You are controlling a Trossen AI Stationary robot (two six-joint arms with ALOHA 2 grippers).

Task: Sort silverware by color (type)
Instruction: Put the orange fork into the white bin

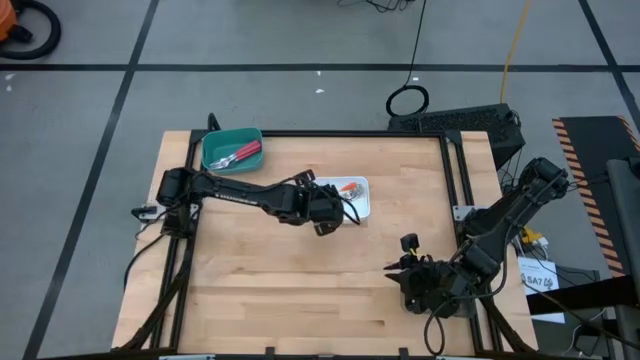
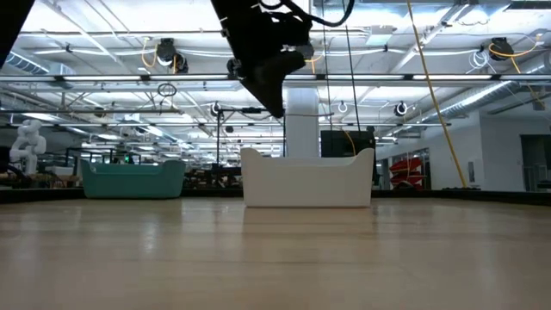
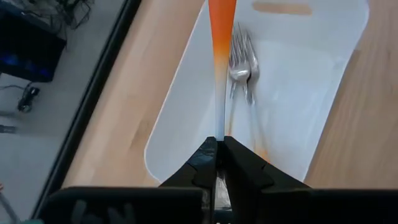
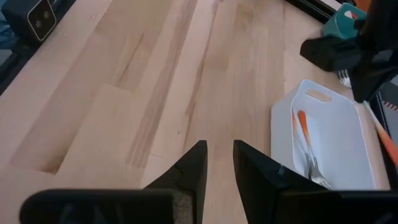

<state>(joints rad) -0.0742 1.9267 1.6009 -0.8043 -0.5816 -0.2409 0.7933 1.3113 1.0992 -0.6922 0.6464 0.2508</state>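
My left gripper (image 1: 333,207) hangs over the white tray (image 1: 362,207), shut on an orange-handled fork (image 3: 222,56). The fork's handle sticks out past the fingertips, over the tray's inside. Two other orange-handled forks lie flat on that tray's floor (image 4: 305,134). Red-handled forks (image 1: 240,155) lie in the teal tray (image 1: 215,145) at the far left. My right gripper (image 1: 402,272) waits open above bare wood near the table's right front, with nothing between its fingers (image 4: 193,168). My left gripper pinches the fork between its two fingers at the pale end of the handle (image 3: 219,127), next to the head. The fingers slant down from the table's left. It is lifted clear, with its orange end (image 4: 387,146) pointing out about level above the tray.
The white tray (image 2: 307,181) and teal tray (image 2: 133,179) stand along the far side of the wooden table. A black frame (image 1: 455,170) rims the table. Bare wood (image 1: 290,280) fills the middle and the near side.
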